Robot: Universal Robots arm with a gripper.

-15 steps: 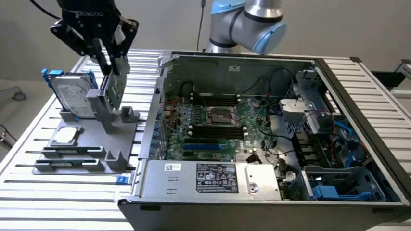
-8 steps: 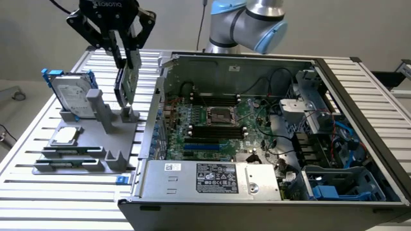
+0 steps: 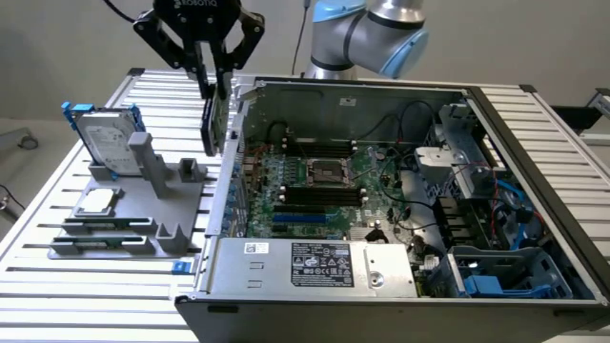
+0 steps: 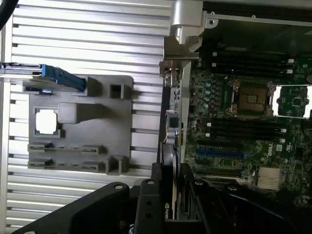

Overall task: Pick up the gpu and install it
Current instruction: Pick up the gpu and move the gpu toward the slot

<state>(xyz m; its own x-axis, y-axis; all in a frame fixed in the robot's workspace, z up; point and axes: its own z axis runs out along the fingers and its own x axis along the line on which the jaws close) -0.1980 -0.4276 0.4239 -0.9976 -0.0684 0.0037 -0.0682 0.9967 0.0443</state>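
Pickup done: gripper (image 3: 213,91), fingers clamped on the gpu (image 3: 216,128), holds it edge-on above the computer case's (image 3: 355,84) wall on the exterior view's left; not yet seated.

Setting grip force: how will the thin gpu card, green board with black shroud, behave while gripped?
Likely stiff: the gpu card hangs straight on edge from the black gripper, no sag. Probably light, being thin. Exposed board components look fragile; a knock may damage them.
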